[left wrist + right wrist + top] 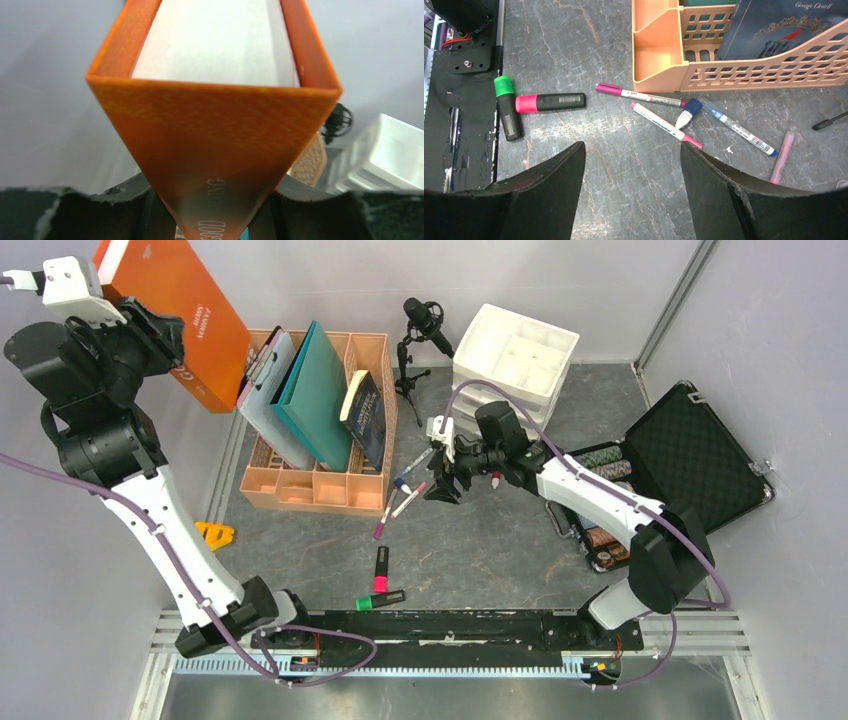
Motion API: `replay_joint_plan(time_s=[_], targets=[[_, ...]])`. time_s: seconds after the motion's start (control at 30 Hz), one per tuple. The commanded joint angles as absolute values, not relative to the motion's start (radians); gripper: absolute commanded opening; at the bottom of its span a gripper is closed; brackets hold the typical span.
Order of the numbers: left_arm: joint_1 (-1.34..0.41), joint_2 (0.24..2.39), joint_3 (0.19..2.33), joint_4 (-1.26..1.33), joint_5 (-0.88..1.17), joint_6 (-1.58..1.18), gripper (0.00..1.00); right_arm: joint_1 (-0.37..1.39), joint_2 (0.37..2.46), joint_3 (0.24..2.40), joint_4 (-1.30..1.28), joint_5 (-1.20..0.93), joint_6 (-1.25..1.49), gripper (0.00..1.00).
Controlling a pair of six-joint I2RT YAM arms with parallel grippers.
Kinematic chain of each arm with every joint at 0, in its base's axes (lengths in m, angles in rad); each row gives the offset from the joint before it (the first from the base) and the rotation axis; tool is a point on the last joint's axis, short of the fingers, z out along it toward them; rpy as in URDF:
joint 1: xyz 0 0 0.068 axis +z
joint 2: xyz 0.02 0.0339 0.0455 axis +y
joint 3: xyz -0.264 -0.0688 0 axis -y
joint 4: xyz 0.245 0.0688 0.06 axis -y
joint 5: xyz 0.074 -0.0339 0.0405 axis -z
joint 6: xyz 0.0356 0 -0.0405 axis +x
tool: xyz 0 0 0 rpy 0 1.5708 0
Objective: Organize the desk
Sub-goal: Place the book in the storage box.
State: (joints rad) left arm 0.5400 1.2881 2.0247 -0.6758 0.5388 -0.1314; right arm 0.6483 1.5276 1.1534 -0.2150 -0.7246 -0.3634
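High at the back left, my left gripper (165,345) is shut on an orange book (175,310), held above the peach file rack (310,488). The left wrist view shows the book's spine (210,130) wedged between the jaws. My right gripper (447,485) hangs open and empty over the desk (480,550). Its fingers (549,190) frame bare stone. Just beyond lie a purple marker (639,95), a pink-tipped marker (664,125), a blue pen (739,131) and a pink pen (783,156). A pink highlighter (549,102) and a green one (506,107) lie by the base rail.
The rack holds a clipboard (265,390), a teal folder (318,395) and a dark blue book (368,415). Behind stand a microphone on a tripod (425,320) and a white drawer unit (515,355). A black case with chips (690,455) lies open at right. A yellow object (215,534) lies at left.
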Motion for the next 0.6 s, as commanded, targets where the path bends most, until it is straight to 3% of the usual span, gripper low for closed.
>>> replay_joint_plan(time_s=[0.0,0.27,0.57], targets=[[0.549,1.304,2.037,-0.568,0.336,-0.043,0.02,0.634,1.491,1.135,-0.152,-0.773,-0.359,0.75],[0.557,1.274,1.830,-0.392,0.252,0.042,0.02,0.627,1.491,1.117,-0.145,-0.801,-0.353,0.75],[0.574,1.264,1.660,-0.261,0.477,0.015,0.02,0.615,1.492,1.097,-0.147,-0.819,-0.363,0.75]])
